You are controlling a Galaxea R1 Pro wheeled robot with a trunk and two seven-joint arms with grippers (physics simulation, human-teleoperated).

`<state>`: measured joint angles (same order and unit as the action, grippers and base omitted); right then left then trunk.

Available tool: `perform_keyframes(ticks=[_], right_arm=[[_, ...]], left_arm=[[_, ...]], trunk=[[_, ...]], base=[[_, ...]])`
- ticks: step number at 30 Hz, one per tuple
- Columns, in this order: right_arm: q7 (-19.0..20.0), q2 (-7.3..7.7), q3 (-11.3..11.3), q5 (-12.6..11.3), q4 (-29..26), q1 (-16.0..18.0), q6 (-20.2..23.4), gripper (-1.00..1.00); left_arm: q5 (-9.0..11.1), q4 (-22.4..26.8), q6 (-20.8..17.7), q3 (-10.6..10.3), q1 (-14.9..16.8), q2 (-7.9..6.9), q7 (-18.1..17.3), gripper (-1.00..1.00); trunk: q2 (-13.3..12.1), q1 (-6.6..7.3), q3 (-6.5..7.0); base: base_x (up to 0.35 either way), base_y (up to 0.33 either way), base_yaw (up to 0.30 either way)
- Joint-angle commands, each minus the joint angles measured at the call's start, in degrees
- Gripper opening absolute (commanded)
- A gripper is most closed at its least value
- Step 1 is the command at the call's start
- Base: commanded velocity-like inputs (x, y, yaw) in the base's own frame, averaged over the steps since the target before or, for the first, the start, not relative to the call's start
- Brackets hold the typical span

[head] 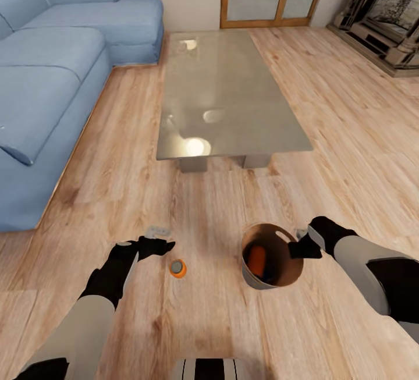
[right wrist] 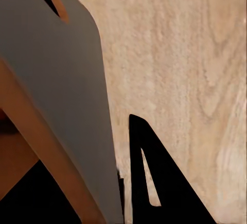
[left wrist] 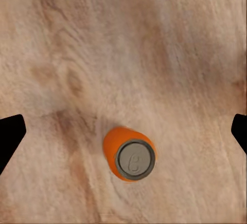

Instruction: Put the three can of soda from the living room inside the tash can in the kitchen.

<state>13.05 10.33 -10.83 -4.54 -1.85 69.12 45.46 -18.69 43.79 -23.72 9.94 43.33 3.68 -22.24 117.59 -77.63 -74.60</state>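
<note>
1. The left hand (head: 156,244) hangs over the wood floor (head: 209,205) with its fingers spread wide apart and nothing between them; in the left wrist view the two dark fingertips (left wrist: 10,134) sit far out at either side.
2. An upright soda can (head: 178,267) stands on the floor just beside that hand, toward the robot's right of it and a little nearer the robot; it lies below the hand and between the fingertips in the left wrist view (left wrist: 129,154), close to the midline.
3. The right hand (head: 304,246) grips the rim of the trash can (head: 256,280): one finger (right wrist: 159,183) lies against the grey outer wall, so it looks clamped on the rim.
4. A second can (head: 256,258) lies inside the bin; a third I cannot find.
5. The bin stands on the living room floor, near the glass coffee table (head: 233,95) and blue sofa (head: 52,77).
6. Risks, as I judge them: descending off-centre, a finger could strike the can's top and topple it, sending it rolling. The bin, held by one edge, may tilt when lifted and spill its can.
</note>
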Motion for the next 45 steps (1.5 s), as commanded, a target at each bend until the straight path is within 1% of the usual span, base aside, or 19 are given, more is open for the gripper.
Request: perform_keyframes(ticks=[1,3,5,11,13,14,16,17,18,20,21,24,26,28,29,30,33,39,45], right_arm=[[0.08,0.20,-0.33,-0.34,0.06,0.01,0.12,-1.00],[0.10,0.93,-0.29,-0.35,0.08,0.03,0.58,-1.00],[0.12,1.93,-0.26,-0.38,-0.01,0.04,2.77,-1.00],[0.26,2.43,-0.30,-0.34,-0.09,0.13,4.56,-1.00],[0.31,2.47,-0.40,-0.22,-0.11,0.23,5.89,-1.00],[0.42,2.58,-0.44,-0.15,-0.30,0.34,7.71,-1.00],[0.56,2.81,-0.46,-0.08,-1.10,0.44,9.82,-1.00],[0.76,3.56,-0.52,-0.02,-4.92,0.58,13.75,-1.00],[0.82,3.81,-0.58,-0.03,-7.23,0.61,14.54,-1.00],[0.87,4.05,-0.63,0.04,-9.38,0.67,14.54,-1.00],[0.89,4.41,-0.65,0.08,-10.21,0.82,14.54,-1.00],[0.91,5.33,-0.73,0.12,-11.08,1.33,14.54,-1.00],[0.92,6.93,-0.81,0.13,-11.38,2.16,14.54,-1.00],[0.95,7.83,-0.82,0.13,-11.46,2.50,14.54,-1.00],[0.97,9.01,-0.84,0.14,-11.53,2.91,14.54,-1.00],[1.01,9.68,-0.85,0.14,-11.55,3.08,14.54,-1.00],[0.99,10.68,-0.87,0.14,-11.58,3.29,14.54,-1.00],[0.99,11.07,-0.93,0.14,-11.61,3.37,14.54,-1.00],[0.98,11.24,-0.94,0.21,-11.60,3.92,14.54,-1.00]], left_arm=[[0.02,-0.01,-0.07,0.00,0.00,0.01,0.00,1.00],[0.04,-0.02,-0.12,-0.01,0.00,0.01,0.00,1.00],[0.08,-0.02,-0.16,0.05,0.01,0.00,0.00,1.00],[0.41,0.38,0.06,0.14,0.00,-0.37,0.37,1.00],[0.31,0.19,0.01,0.24,0.00,-0.51,0.29,1.00],[0.24,0.10,-0.07,0.34,0.03,-0.59,0.28,1.00],[0.17,0.05,-0.23,0.42,0.05,-0.66,0.34,1.00],[0.14,0.01,-0.80,0.53,0.08,-0.77,1.47,1.00],[0.17,0.00,-1.05,0.55,0.08,-0.84,3.40,1.00],[0.26,-0.01,-1.36,0.61,0.14,-0.94,5.49,1.00],[0.33,-0.05,-1.56,0.64,0.27,-1.02,6.42,1.00],[0.39,-0.07,-2.03,0.67,0.40,-1.35,7.61,1.00],[0.43,-0.09,-2.34,0.68,0.42,-1.48,8.28,1.00],[0.44,-0.10,-2.42,0.69,0.43,-1.51,8.46,1.00],[0.39,-0.10,-2.48,0.73,0.39,-1.52,8.62,1.00],[0.35,-0.11,-2.51,0.73,0.37,-1.51,8.68,1.00],[0.22,-0.09,-2.54,0.66,0.36,-1.52,8.75,1.00],[0.00,-0.07,-2.55,0.55,0.35,-1.49,8.71,1.00],[-0.10,-0.11,-2.60,0.33,0.35,-1.31,9.62,1.00]], trunk=[[0.00,0.00,0.04],[0.00,0.00,0.13],[0.00,0.00,0.22],[0.00,0.00,0.34],[0.00,0.00,0.34],[0.00,0.00,0.35],[0.00,0.00,0.35],[0.00,0.00,0.35],[0.00,0.00,0.37],[0.00,0.00,0.42],[0.00,0.00,0.43],[0.80,-0.44,0.09],[1.60,-0.88,-0.26],[2.41,-1.32,-0.63],[2.81,-1.54,-0.82],[3.21,-1.76,-1.01],[4.41,-2.41,-1.57],[6.82,-3.73,-2.66],[9.22,-5.05,-3.74]], base=[[0.001,-0.238,-0.225],[0.001,-0.248,-0.230],[0.000,-0.256,-0.228],[0.000,-0.131,-0.107],[0.000,-0.024,-0.019],[0.000,-0.014,-0.011],[0.000,-0.010,-0.008],[0.000,-0.004,-0.003],[0.000,-0.002,-0.002],[0.000,-0.001,-0.001],[0.000,0.000,0.000],[0.000,0.000,0.000],[0.000,0.000,0.000],[0.000,0.000,0.000],[0.000,0.000,0.000],[0.000,0.000,0.000],[0.000,0.000,0.000],[0.000,0.000,0.000],[0.000,0.000,0.000]])
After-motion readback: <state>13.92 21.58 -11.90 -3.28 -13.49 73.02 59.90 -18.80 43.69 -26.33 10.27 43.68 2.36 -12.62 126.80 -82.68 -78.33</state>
